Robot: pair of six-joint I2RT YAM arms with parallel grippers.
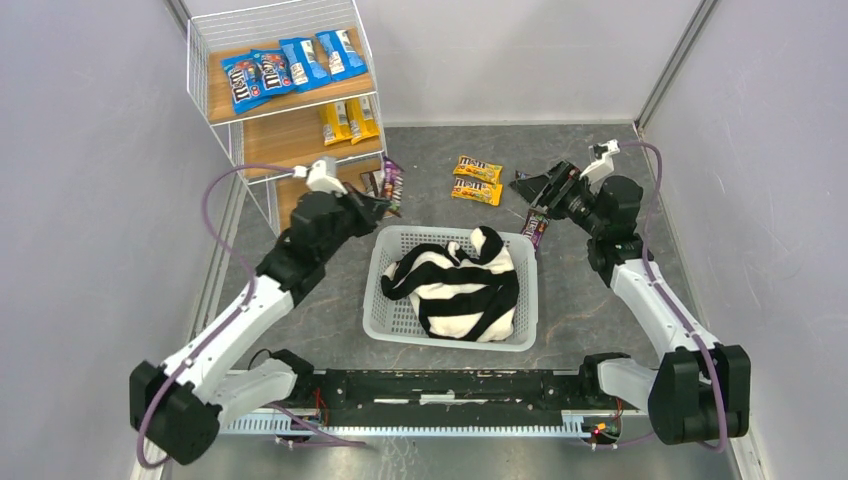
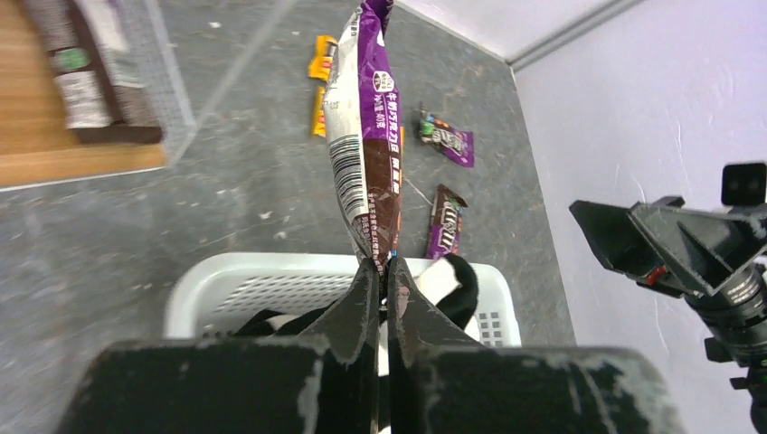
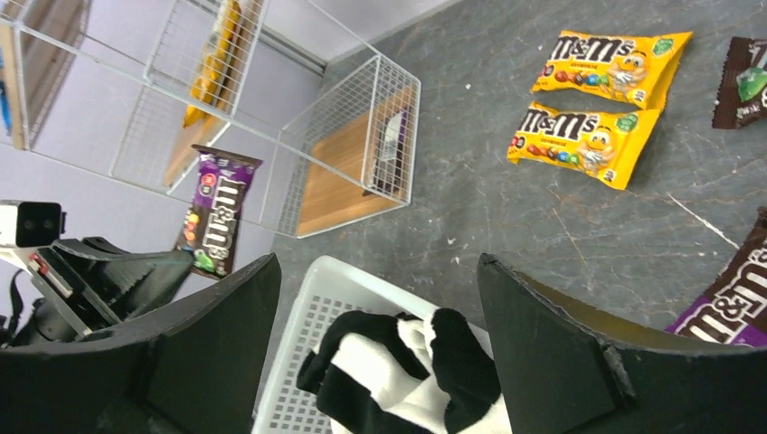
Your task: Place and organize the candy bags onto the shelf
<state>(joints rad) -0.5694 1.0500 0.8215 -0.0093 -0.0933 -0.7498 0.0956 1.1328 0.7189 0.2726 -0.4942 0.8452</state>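
L gripper (image 2: 382, 271) clamped on glossy purple-brown candy bag (image 2: 366, 136), held just beside white-wire wood-board shelf (image 1: 285, 135), low tier. R gripper (image 3: 378, 271) jaws wide, empty, near white plastic lattice basket (image 1: 385, 325); two yellow candy bags (image 1: 477, 180) lie beyond it.

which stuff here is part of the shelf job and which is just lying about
job: shelf, blue bags on its top board, loose yellow bags, loose purple bags, held purple bag in the left end effector
lying about: white basket, striped cloth inside it
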